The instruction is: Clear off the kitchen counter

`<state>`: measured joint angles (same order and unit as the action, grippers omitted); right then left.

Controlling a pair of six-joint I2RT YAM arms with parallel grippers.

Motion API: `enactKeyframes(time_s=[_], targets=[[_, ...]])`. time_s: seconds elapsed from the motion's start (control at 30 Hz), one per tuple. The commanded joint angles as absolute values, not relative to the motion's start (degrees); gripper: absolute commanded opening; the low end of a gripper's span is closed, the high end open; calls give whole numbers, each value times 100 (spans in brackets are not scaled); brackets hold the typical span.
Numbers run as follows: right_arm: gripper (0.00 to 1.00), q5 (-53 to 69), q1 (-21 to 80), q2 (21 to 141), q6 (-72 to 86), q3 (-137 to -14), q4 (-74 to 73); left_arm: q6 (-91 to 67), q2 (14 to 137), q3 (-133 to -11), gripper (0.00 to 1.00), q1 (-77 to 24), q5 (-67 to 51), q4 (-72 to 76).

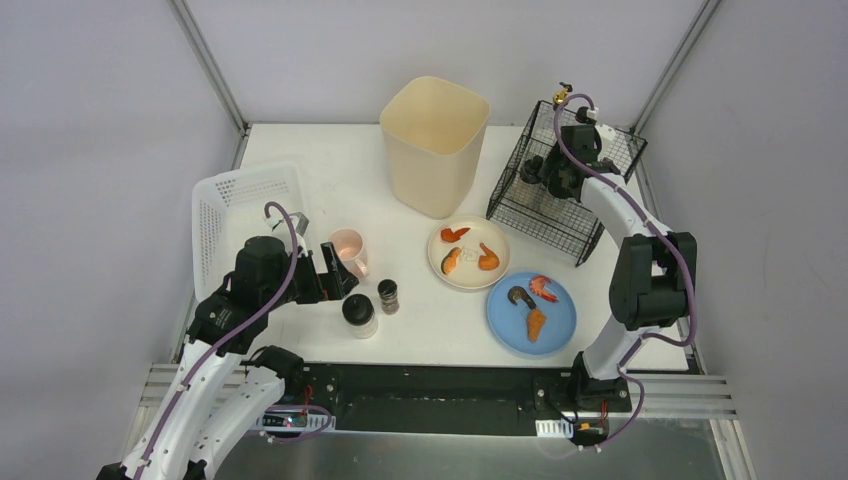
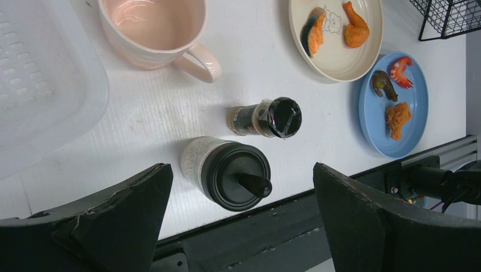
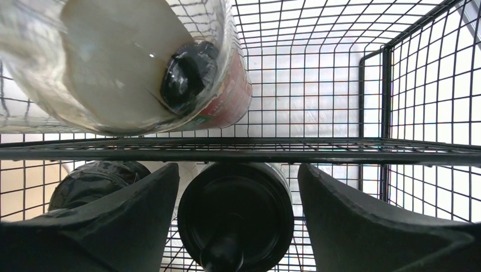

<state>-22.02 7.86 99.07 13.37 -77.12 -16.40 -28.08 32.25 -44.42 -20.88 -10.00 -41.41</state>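
Left gripper (image 2: 241, 170) hangs released, jaws wide, over the kitchen counter (image 1: 340, 150), directly above a black-lidded jar (image 2: 227, 173), with a smaller spice bottle (image 2: 265, 118) just beyond it. Right gripper (image 3: 238, 170) sits inside the wire rack (image 1: 545, 215), fingers flanking a second jar (image 3: 235, 215). Whether they grip it cannot be told.

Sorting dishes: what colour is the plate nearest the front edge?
The plate is blue; top view shows best.
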Motion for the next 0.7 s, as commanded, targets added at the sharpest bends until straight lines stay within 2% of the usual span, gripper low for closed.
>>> enactKeyframes(time_s=[0.0,0.37,0.67], targets=[[81,-2012,823,9884,1574,-7662,-1944,-2830,3238,-4469,100,-2043,-1089,-4124],[89,-2122,893,9106,1436,-7571,-2228,-2830,3230,-4464,100,-2039,-1076,-4122],[91,-2118,1293,7864,1259,-7313,-2659,-2828,3229,-4457,100,-2041,-1097,-4123]])
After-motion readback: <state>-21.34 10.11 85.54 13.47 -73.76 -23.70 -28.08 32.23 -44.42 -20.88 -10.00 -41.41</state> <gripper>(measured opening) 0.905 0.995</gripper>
